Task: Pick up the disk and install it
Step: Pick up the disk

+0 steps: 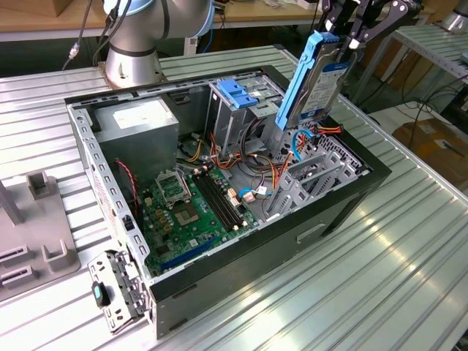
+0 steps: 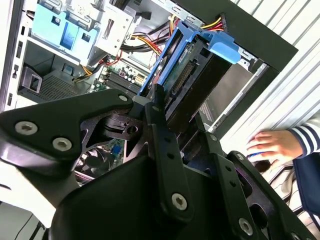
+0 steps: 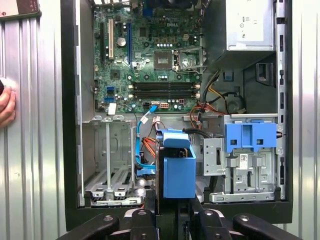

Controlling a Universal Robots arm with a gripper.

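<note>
The disk (image 1: 316, 77) is a silver-grey drive in a bright blue carrier rail. It hangs tilted on end above the far right corner of the open computer case (image 1: 344, 208) in the exterior view. My gripper (image 1: 345, 40) is shut on its upper end. In the second wrist view the black fingers (image 2: 159, 125) clamp the disk (image 2: 187, 82) from both sides, its blue tab pointing away. The first wrist view looks down along the disk (image 3: 177, 167) from my gripper (image 3: 172, 204). Below it lies the metal drive bay (image 3: 107, 165) with loose cables.
Inside the case are the green motherboard (image 1: 186, 212), a grey power supply (image 1: 139, 124) and a drive cage topped by a blue bracket (image 1: 238, 93). A person's hand (image 2: 272, 145) rests on the ribbed table beside the case. A grey fixture (image 1: 36, 227) stands at the exterior view's left.
</note>
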